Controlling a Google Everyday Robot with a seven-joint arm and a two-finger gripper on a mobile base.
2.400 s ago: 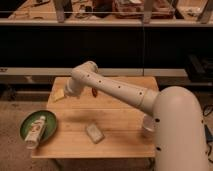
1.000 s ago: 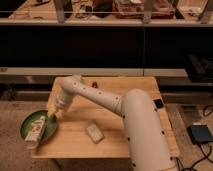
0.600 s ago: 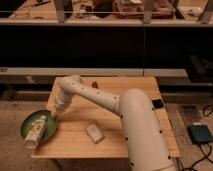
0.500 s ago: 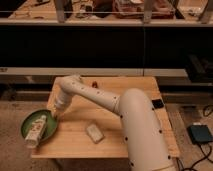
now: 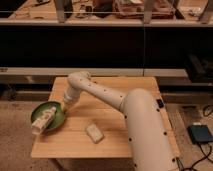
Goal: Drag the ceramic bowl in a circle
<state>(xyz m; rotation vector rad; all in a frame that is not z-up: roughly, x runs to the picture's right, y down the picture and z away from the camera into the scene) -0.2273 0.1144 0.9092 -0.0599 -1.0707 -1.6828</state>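
Note:
The ceramic bowl (image 5: pixel 55 121) is a wide, shallow green dish at the left edge of the wooden table (image 5: pixel 115 135), partly over that edge. A pale packet (image 5: pixel 43 120) lies in it, sticking out past its front left rim. My white arm reaches from the lower right across the table. My gripper (image 5: pixel 65 105) is down at the bowl's right rim, at or just over its edge.
A small pale packet (image 5: pixel 94 132) lies on the table in front of my arm. Dark shelving (image 5: pixel 110 45) runs behind the table. A dark box (image 5: pixel 200 134) with a cable sits on the floor at the right.
My arm came down from above the table's left part to the bowl's right rim. Over the last second it closed its gripper and began to move; the bowl stays at the left edge.

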